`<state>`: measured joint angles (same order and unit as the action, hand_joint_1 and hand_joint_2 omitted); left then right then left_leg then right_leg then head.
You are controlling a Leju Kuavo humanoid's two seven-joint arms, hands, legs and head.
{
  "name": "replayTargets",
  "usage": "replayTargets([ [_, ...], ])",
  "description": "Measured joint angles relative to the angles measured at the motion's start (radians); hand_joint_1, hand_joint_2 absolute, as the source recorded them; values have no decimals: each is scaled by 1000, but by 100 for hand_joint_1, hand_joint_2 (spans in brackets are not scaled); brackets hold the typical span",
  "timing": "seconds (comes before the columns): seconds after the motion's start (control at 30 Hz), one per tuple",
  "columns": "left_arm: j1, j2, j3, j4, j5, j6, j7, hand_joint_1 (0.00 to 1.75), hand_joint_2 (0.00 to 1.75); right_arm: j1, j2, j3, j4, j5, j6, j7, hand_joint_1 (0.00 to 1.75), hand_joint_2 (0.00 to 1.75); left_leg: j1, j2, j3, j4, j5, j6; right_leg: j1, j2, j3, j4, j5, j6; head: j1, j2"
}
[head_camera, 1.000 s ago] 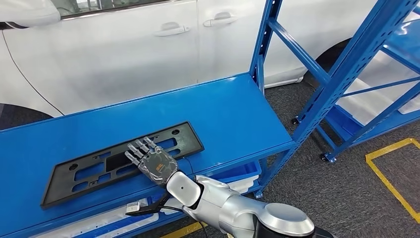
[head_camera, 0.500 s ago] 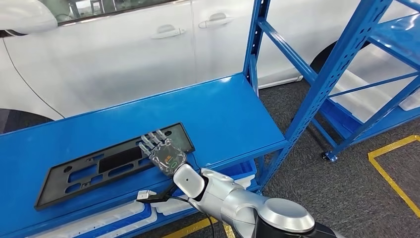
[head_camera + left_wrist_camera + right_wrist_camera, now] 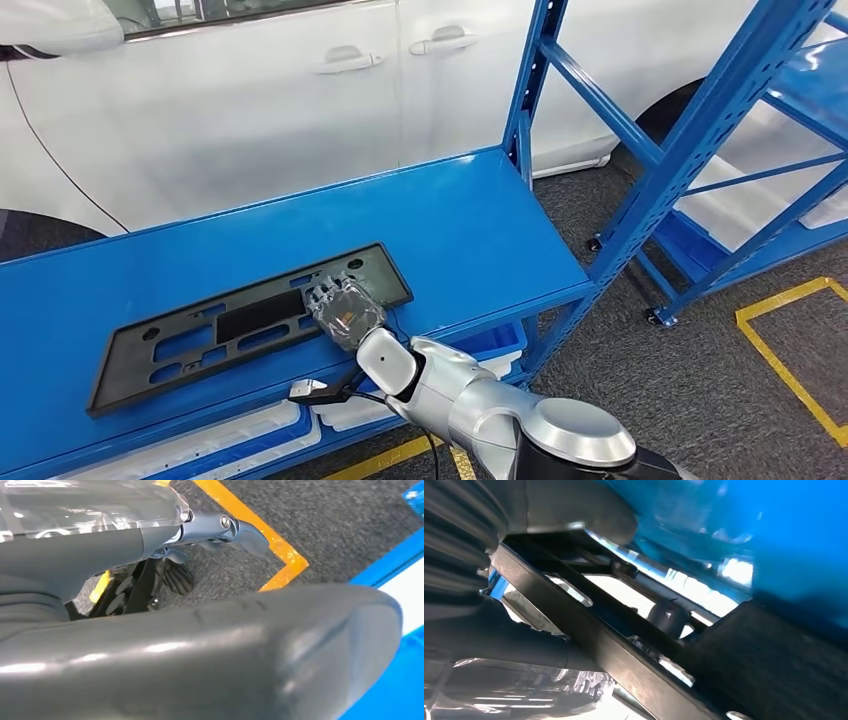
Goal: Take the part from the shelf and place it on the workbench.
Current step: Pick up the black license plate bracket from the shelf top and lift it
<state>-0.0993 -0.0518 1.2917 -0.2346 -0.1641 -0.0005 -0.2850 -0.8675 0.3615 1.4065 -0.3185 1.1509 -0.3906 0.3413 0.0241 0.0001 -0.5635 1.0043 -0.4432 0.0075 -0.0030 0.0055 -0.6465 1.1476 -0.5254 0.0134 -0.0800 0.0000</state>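
The part (image 3: 200, 335) is a flat black plate frame with cut-outs, lying along the blue shelf board (image 3: 450, 220) near its front edge. My right hand (image 3: 343, 308) sits at the part's right end, fingers curled down over its near edge. In the right wrist view the thumb (image 3: 574, 510) lies on one side of a black bar of the part (image 3: 624, 655), and the hand closes around it. My left hand (image 3: 200, 645) hangs over grey carpet, holding nothing, its fingers (image 3: 240, 530) apart from the thumb.
A white car (image 3: 250, 100) stands close behind the shelf. A blue upright (image 3: 530, 90) rises at the shelf's right end, and a second blue rack (image 3: 740, 150) stands further right. White bins (image 3: 200, 450) sit under the shelf. Yellow tape (image 3: 790, 370) marks the carpet.
My right hand lay flat with fingers spread over the part; it has slid toward the part's right end and curled its fingers onto the edge. The camera swayed slightly.
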Motion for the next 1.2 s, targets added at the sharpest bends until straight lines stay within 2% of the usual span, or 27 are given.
replayTargets([
  [0.03, 0, 0, -1, 0, 0, -3, 0, 0, 0, 0, 0, -1, 2, 0, 2, -2, 175, 175, 0, 1, -2, 0, 0, 2, -1, 0, -36, 74, -32, 3, 0, 0],
  [0.07, 0, 0, -1, 0, 0, -5, -1, 0, 0, 2, -1, -1, 4, 0, 3, -4, 175, 175, -1, 1, -3, 0, 0, 2, -2, 0, -66, 133, -51, 5, 0, 0],
  [0.1, 0, 0, -1, 0, 0, -7, -1, 0, 0, 3, -2, -1, 6, 0, 3, -5, 175, 175, -1, 1, -3, 1, 0, 2, -3, 0, -81, 161, -51, 5, 0, 0],
  [0.13, 0, 0, -1, 0, 0, -8, -1, 0, 0, 3, -2, -1, 8, 0, 4, -5, 175, 175, -1, 0, -2, 1, 0, 2, -3, 0, -78, 151, -32, 3, 0, 0],
  [0.17, 0, 0, -2, 0, 0, -9, -1, 0, 0, 3, -3, -1, 9, 0, 3, -6, 175, 175, -2, -1, 0, 1, -1, 1, -3, 0, -54, 100, 2, 0, 0, 0],
  [0.2, -1, 0, -2, 0, 0, -10, -1, 0, 0, 1, -3, -2, 9, 0, 3, -6, 175, 175, -2, -2, 2, 1, -2, 0, -2, 0, -19, 26, 41, -6, 0, 0],
  [0.27, -2, -2, -2, 1, 0, -15, -4, 0, 0, -2, -3, -3, 9, 0, 2, -6, 175, 175, -5, -4, 1, 2, -4, -7, 3, 0, 38, -98, 85, -17, 0, 0],
  [0.33, -3, -3, -2, 2, 0, -25, -10, 0, 0, -4, -3, -5, 10, 1, 0, -9, 175, 175, -7, -5, -1, 1, -5, -18, 10, 1, 50, -133, 86, -25, 0, 0],
  [0.43, -4, -2, -2, 2, 0, -37, -19, 0, 0, -5, -1, -9, 12, 3, 0, -17, 175, 175, -4, -4, -3, 13, -18, -34, 5, 0, 57, -146, 92, -39, 0, 0],
  [0.5, -4, -2, -2, 3, 0, -43, -23, 0, 0, -4, 0, -11, 14, 3, 1, -19, 175, 175, -2, -3, -41, 98, -69, -40, 1, -3, 62, -153, 95, -47, 0, 0],
  [0.57, -3, -2, -2, 4, 0, -49, -33, 0, 0, -4, 0, -11, 15, 3, 1, -21, 175, 175, -2, -3, -103, 229, -125, -46, 3, -3, 61, -153, 94, -50, 0, 0],
  [0.6, -2, -2, -2, 4, 0, -52, -43, 0, 0, -3, 0, -11, 16, 3, 1, -21, 175, 175, -2, -3, -123, 270, -133, -48, 4, -3, 61, -152, 93, -51, 0, 0],
  [0.63, -1, -2, -2, 4, 0, -57, -56, 0, 0, -3, 0, -11, 17, 3, 1, -22, 175, 175, -1, -3, -127, 276, -121, -50, 4, -3, 62, -151, 93, -50, 0, 0],
  [0.67, -1, -2, -2, 4, 0, -64, -72, 0, 0, -2, 0, -12, 17, 4, 0, -23, 175, 175, 0, -3, -112, 241, -91, -52, 3, -2, 62, -148, 91, -49, 0, 0],
  [0.73, -1, -1, -4, 4, 0, -77, -104, 0, 0, -3, 0, -18, 18, 4, -5, -26, 175, 175, 2, -2, -53, 112, -25, -52, 3, 0, 61, -139, 85, -43, 0, 0],
  [0.77, -2, -1, -7, 4, 0, -81, -115, 0, 0, -4, 0, -22, 18, 4, -10, -27, 175, 175, 1, -2, -29, 59, -7, -47, 4, 2, 58, -133, 82, -38, 0, 0],
  [0.8, -3, -2, -10, 5, 0, -83, -121, 0, 0, -4, 0, -27, 20, 4, -18, -29, 175, 175, -1, -2, -17, 30, -3, -41, 6, 2, 54, -128, 81, -33, 0, 0],
  [0.9, -4, -3, -17, 6, 0, -82, -123, 0, 0, -6, 0, -41, 22, 4, -39, -36, 175, 175, -2, -3, -16, 16, -6, -19, 8, 3, 48, -124, 81, -19, 0, 0],
  [0.97, -4, -5, -19, 7, 0, -81, -120, 0, 0, -7, 0, -50, 22, 4, -53, -40, 175, 175, 1, -2, -15, 12, -1, -6, 7, 2, 32, -87, 54, -10, 0, 0],
  [1.0, -5, -6, -20, 7, 0, -81, -117, 0, 0, -7, 0, -54, 22, 3, -63, -42, 175, 175, 2, -1, -15, 11, 0, -2, 5, 1, 11, -42, 27, -6, 0, 0],
  [1.07, -5, -7, -23, 7, 0, -82, -112, 0, 0, -7, -1, -63, 22, 2, -92, -50, 175, 175, 0, -1, -17, 12, 0, 2, 2, 0, -52, 89, -33, 0, 0, 0],
  [1.1, -5, -7, -25, 7, 0, -82, -111, 0, 0, -7, -1, -69, 22, -1, -108, -55, 175, 175, -1, -1, -17, 12, 0, 3, 0, 0, -76, 136, -46, 2, 0, 0],
  [1.13, -5, -7, -26, 7, 0, -83, -110, 0, 0, -8, -2, -76, 21, -6, -126, -63, 175, 175, -1, -1, -17, 12, 0, 3, -1, 0, -87, 155, -41, 1, 0, 0],
  [1.17, -6, -8, -27, 7, 0, -83, -111, 0, 0, -10, -2, -84, 17, -13, -143, -72, 175, 175, -1, -2, -16, 12, -1, 2, -1, 0, -77, 131, -17, -1, 0, 0],
  [1.2, -7, -10, -27, 7, 0, -84, -113, 0, 0, -15, -1, -94, 10, -24, -160, -82, 175, 175, -1, -3, -14, 12, -1, 1, -1, 0, -52, 74, 19, -5, 0, 0],
])
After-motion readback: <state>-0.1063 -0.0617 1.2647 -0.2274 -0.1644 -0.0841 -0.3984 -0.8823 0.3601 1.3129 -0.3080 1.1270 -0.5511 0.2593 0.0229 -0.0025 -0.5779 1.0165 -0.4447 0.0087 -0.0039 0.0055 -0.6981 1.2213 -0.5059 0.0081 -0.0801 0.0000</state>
